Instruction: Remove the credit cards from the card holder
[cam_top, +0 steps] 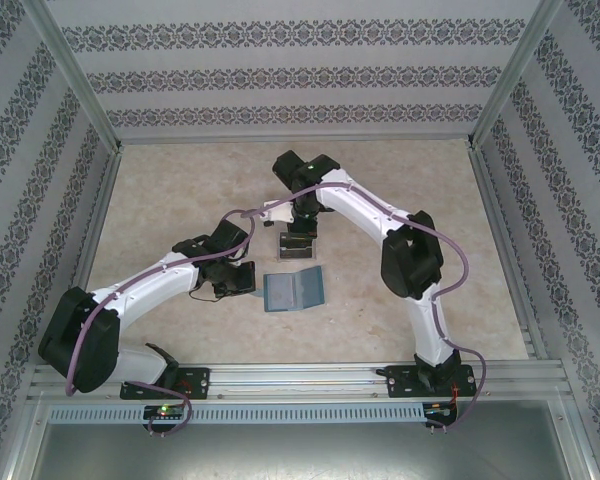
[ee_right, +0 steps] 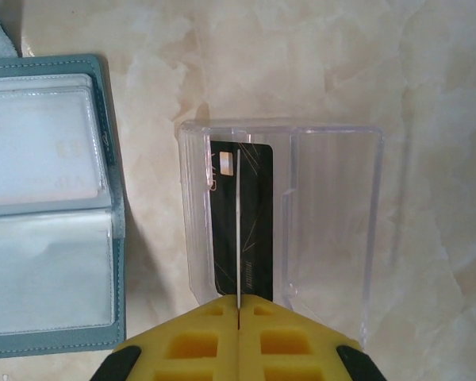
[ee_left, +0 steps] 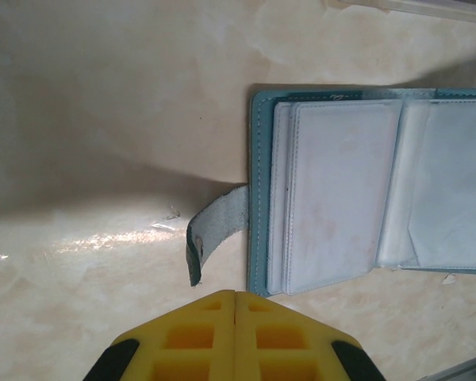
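Observation:
The teal-blue card holder (cam_top: pixel 293 291) lies open on the table, its clear inner pockets (ee_left: pixel 333 190) facing up and its closing tab (ee_left: pixel 214 226) curled off to one side. My left gripper (ee_left: pixel 235 295) is shut and empty, just short of the holder's corner by the tab. My right gripper (ee_right: pixel 239 300) is shut on a thin pale credit card (ee_right: pixel 237 230) seen edge-on, held upright over the clear tray (ee_right: pixel 333 214). A dark credit card (ee_right: pixel 258 222) lies flat in that tray. The holder's edge (ee_right: pixel 47 206) sits in front of the tray.
The clear plastic tray (cam_top: pixel 298 246) rests just beyond the card holder at mid-table. Patterned walls and metal rails (cam_top: pixel 280 375) enclose the beige tabletop (cam_top: pixel 180 190) on all sides.

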Robot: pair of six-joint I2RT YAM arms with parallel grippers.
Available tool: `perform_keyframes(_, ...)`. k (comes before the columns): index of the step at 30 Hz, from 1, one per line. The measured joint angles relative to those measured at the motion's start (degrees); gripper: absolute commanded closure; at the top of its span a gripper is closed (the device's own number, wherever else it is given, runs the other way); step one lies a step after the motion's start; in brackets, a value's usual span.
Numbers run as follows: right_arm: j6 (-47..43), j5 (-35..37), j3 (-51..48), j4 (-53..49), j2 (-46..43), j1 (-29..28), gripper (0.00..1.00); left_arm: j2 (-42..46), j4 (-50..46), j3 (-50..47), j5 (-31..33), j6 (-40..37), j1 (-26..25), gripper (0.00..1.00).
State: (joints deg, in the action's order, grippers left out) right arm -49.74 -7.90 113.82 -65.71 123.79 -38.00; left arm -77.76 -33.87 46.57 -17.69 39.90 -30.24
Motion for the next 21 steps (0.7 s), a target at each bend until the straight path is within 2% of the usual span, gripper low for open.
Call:
perform_keyframes(10,0.3,-1.4,1.0,-2.0,2.9,0.0,0.99,0.0,0.0,0.0,0.0,0.0,0.7,0.94)
perform_keyframes(16,1.3,-2.0,1.6,-2.3,4.2,0.0,0.85,-0.4,0.0,0.0,0.0,0.0,0.7,0.94)
perform_keyframes(21,3.0,-0.4,2.2,-1.7,4.3,0.0,0.78,-1.0,0.0,0.0,-0.5,0.0,0.7,0.94)
